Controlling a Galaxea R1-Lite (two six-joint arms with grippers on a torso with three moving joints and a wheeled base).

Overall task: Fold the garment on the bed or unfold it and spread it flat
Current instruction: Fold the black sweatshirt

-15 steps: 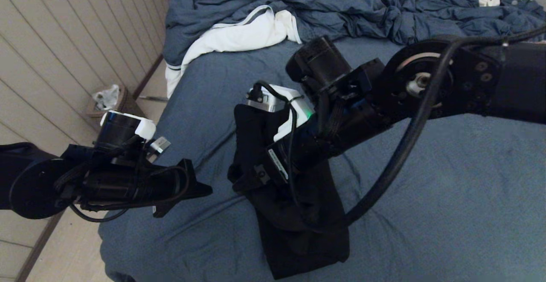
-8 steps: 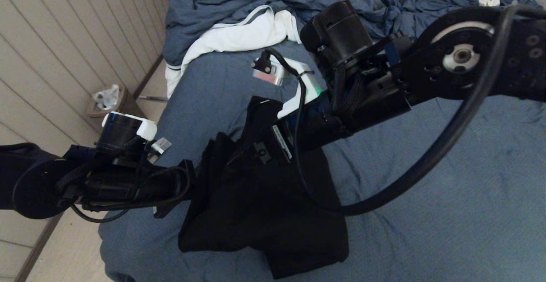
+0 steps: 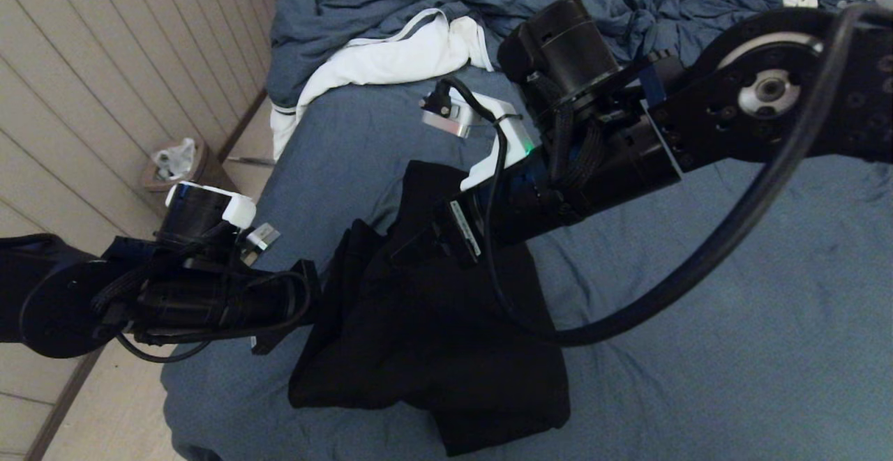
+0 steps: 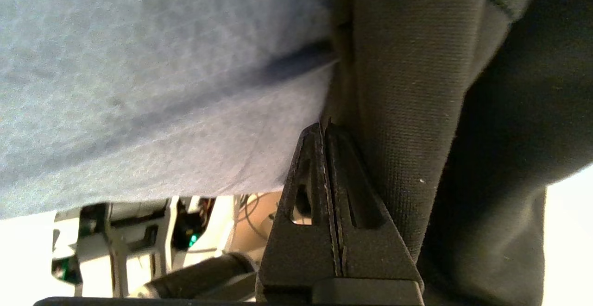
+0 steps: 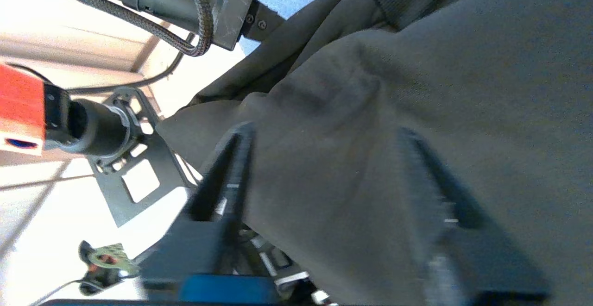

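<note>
The garment (image 3: pixel 432 349), a black hoodie, lies bunched on the bed (image 3: pixel 698 349) close to the bed's near left corner. One fold spreads leftward towards the bed's left edge, and a thicker folded block reaches the near edge. Its far end rises in a narrow ridge under the right arm.

The right gripper (image 5: pixel 324 176) sits over the middle of the garment. Its two fingers stand apart with a loose bulge of black cloth between them; whether they pinch it cannot be told.

The left gripper (image 4: pixel 326 130) is at the garment's left edge, over the bed's left side. Its jaws are pressed together, tips against the hem, with no cloth seen between them.

To the right of the garment the blue-grey sheet runs wide and bare, only lightly wrinkled. Beyond the garment's far end lie a white cloth (image 3: pixel 391 56) and a rumpled comforter (image 3: pixel 558 8). Left of the garment the bed drops off to floor and a panelled wall (image 3: pixel 104 63).
</note>
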